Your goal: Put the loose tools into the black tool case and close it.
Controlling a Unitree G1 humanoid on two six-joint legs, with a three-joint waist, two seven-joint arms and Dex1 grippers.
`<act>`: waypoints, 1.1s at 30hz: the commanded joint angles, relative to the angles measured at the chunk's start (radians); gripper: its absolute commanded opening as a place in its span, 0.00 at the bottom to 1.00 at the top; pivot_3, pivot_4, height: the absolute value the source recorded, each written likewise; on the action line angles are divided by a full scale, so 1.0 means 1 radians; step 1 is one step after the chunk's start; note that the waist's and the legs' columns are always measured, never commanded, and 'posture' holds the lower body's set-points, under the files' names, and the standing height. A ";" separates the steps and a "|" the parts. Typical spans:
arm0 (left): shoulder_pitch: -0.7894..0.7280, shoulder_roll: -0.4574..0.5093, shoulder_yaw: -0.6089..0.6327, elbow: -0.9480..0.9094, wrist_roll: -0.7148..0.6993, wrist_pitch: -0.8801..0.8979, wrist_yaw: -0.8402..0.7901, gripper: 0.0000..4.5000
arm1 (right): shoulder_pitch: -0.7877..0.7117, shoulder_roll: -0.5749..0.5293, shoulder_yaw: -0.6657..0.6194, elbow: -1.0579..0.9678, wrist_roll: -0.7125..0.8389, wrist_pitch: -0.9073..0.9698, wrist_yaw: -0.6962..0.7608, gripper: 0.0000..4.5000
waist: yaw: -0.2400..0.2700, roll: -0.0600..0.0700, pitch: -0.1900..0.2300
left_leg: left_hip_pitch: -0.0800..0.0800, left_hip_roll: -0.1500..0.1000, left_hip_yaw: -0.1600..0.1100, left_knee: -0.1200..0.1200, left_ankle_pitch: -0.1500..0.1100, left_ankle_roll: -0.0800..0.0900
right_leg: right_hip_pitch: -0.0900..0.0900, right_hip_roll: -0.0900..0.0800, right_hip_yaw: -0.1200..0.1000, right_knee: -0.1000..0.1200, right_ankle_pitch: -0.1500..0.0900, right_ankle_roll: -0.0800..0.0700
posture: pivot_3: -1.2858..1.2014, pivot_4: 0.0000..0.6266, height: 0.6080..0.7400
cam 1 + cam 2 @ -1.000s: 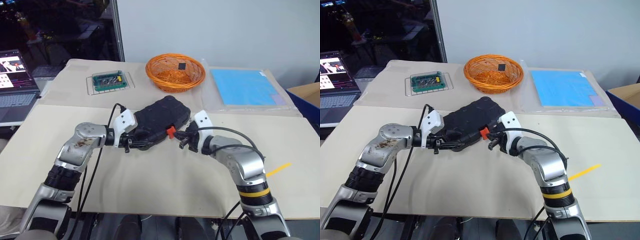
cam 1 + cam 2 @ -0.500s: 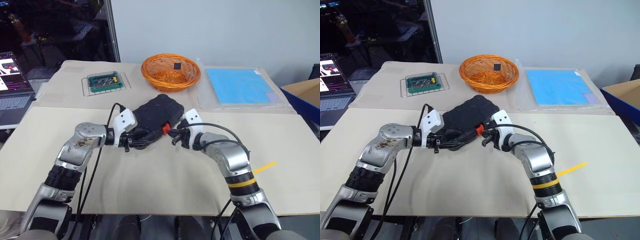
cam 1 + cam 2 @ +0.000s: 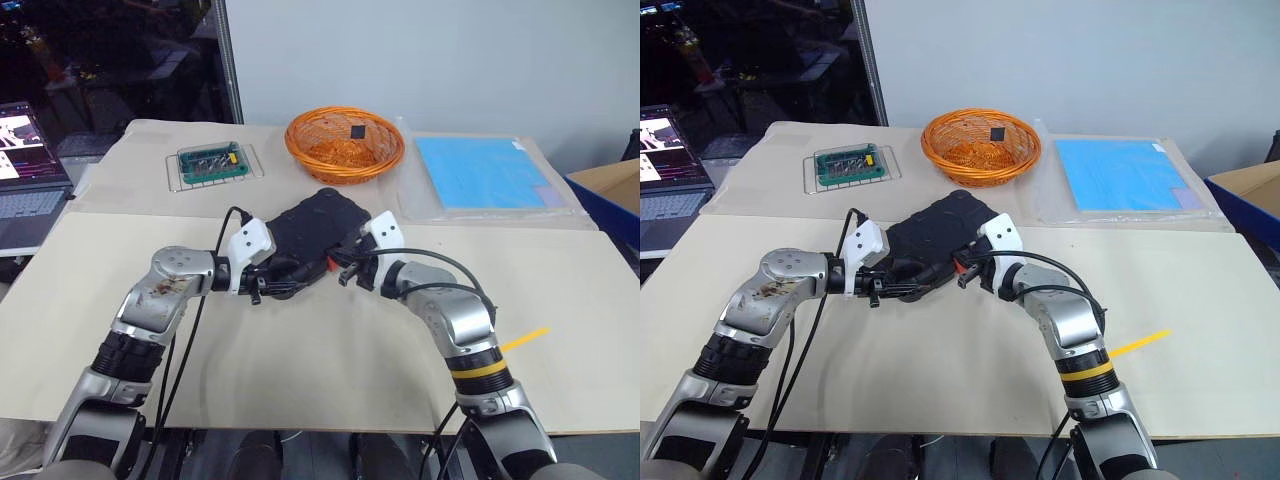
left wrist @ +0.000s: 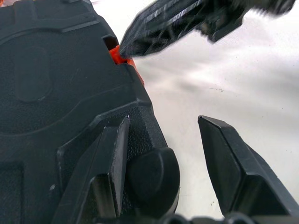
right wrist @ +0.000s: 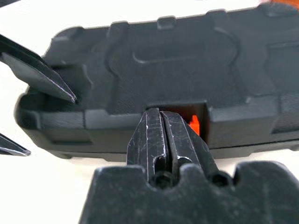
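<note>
The black tool case (image 3: 312,222) lies with its lid down at the table's middle; the loose tools are hidden. My left gripper (image 3: 268,288) is open at the case's near left corner. One of its fingers (image 4: 110,154) rests on the lid and the other (image 4: 233,163) hangs beside the edge, apart from it. My right gripper (image 5: 160,114) is shut, and its tips press into the recess of the small orange latch (image 5: 195,125) on the case's front edge. The left wrist view also has that latch (image 4: 120,57), with the right gripper's tip on it.
An orange wicker basket (image 3: 345,143) stands behind the case. At the back left sits a green bit holder (image 3: 210,162), and a blue sheet (image 3: 483,172) lies at the back right. A laptop (image 3: 25,170) is off the left edge and a blue box (image 3: 615,195) off the right.
My shut right gripper has moved left and forward, from just right of the orange latch to pressing on it. The left gripper and the case have stayed put.
</note>
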 commanded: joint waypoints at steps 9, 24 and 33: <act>0.047 0.008 -0.022 0.013 0.028 0.009 0.002 0.56 | -0.012 -0.001 0.062 0.145 -0.071 0.050 -0.010 0.02 | -0.006 0.000 -0.013 | 0.004 0.000 0.000 0.000 0.000 0.000 | 0.002 0.000 0.001 0.000 0.000 0.000 | 0.52 0.24 1.00; 0.056 0.002 -0.019 0.007 0.036 0.013 0.006 0.56 | 0.010 0.047 0.077 0.333 -0.123 -0.091 -0.029 0.02 | -0.011 -0.004 -0.026 | 0.027 0.003 0.004 -0.007 -0.006 -0.010 | 0.016 0.000 0.003 -0.002 -0.010 -0.005 | 0.52 0.24 1.00; 0.052 -0.004 -0.018 0.002 0.038 0.021 0.009 0.56 | 0.004 0.042 0.093 0.395 -0.137 -0.071 -0.009 0.02 | -0.012 -0.002 -0.034 | 0.035 0.013 0.011 -0.010 -0.008 -0.013 | 0.016 0.000 0.003 -0.005 -0.008 -0.009 | 0.52 0.24 1.00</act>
